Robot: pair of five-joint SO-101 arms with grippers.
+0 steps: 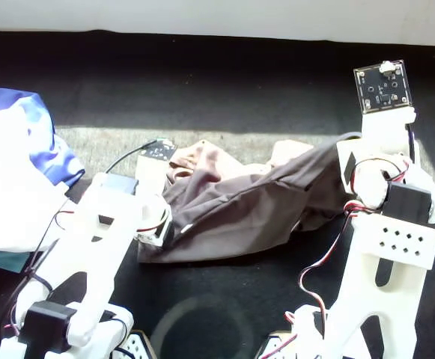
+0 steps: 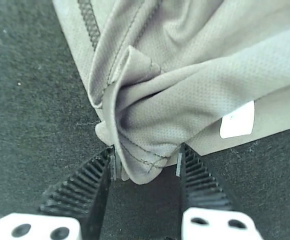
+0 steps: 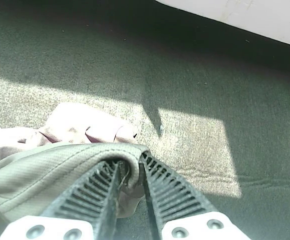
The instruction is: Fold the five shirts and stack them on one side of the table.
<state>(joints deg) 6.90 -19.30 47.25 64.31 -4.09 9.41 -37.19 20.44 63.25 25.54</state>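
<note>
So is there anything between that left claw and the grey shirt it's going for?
Nothing visible. The left gripper has its open fingers either side of a bunched corner of the grey shirt, with bare dark table beside them. The right gripper is pinching another edge of the same shirt.

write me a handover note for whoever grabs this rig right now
Left tool: open around a hemmed corner of the grey shirt, low at the table.
Right tool: shut on the grey shirt's opposite edge, raised off the table.
Things: the grey shirt hangs crumpled between the arms. Its sunlit part looks pinkish. White and blue garments are heaped at the table's left edge in the high view; I can't tell if they are folded.
Done: no neat stack visible.
Left: fold the grey shirt, then the others, and stack them on one side.
</note>
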